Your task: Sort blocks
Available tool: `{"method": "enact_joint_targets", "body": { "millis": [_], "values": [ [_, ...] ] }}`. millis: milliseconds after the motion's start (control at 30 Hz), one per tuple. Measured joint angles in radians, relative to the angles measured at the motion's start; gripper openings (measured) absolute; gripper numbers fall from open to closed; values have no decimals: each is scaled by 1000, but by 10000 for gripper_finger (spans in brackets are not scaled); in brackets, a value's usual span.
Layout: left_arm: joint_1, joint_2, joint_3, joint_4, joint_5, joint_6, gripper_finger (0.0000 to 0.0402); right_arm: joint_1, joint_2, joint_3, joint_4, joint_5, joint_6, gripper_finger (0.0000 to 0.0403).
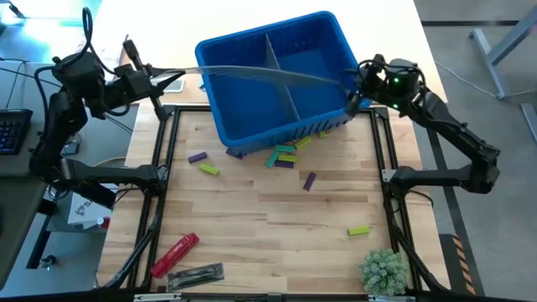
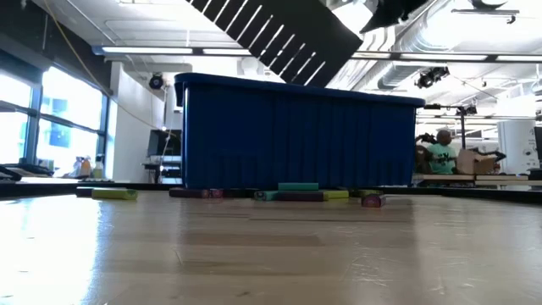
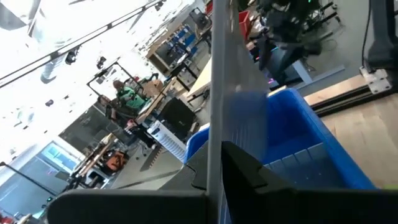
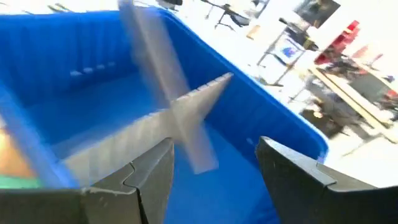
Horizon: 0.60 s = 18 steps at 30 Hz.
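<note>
A: The left gripper [image 1: 153, 81] is closed on one end of a long, flat grey strip [image 1: 268, 75], to the left of the blue plastic divided bin [image 2: 296, 127]. The strip is carried across the top of the bin.

B: And the right gripper [image 1: 356, 91]?

A: It is held at the bin's right rim with its fingers spread. The strip's far end passes between them, and no grip on it can be seen.

B: How should this step be done well?

A: The free end should probably be clamped first, so the strip is kept level above the bin and not twisted. The bin sits level, and its rim should not be knocked. No block is held by either gripper.

B: Where are the blocks, and how many?

A: All that can be seen lie on the wooden bench [image 1: 252, 226] in front of the bin. At least four small purple bars [image 1: 197, 157] are counted. There are four or five lime bars [image 1: 359, 229], the farthest of them well clear of the bin. Two teal bars [image 1: 274, 158] lie in the cluster at the bin's front wall. No tan bar can be made out, and no blocks are seen inside the bin.
</note>
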Motion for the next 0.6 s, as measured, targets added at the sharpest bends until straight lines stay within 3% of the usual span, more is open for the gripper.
{"method": "enact_joint_targets", "body": {
  "millis": [167,233,433,600],
  "values": [
    [0,-18,0,-5,-2,-8,0,-52,21,-44,13,-181,24,216],
    [0,-26,0,-4,-4,-8,0,-60,34,-46,1,-195,29,216],
    [0,-38,0,-4,-7,-8,0,-81,88,-47,-74,-39,27,216],
    [0,-34,0,4,-6,-10,0,-77,197,-48,-158,4,34,215]
  ]
}}
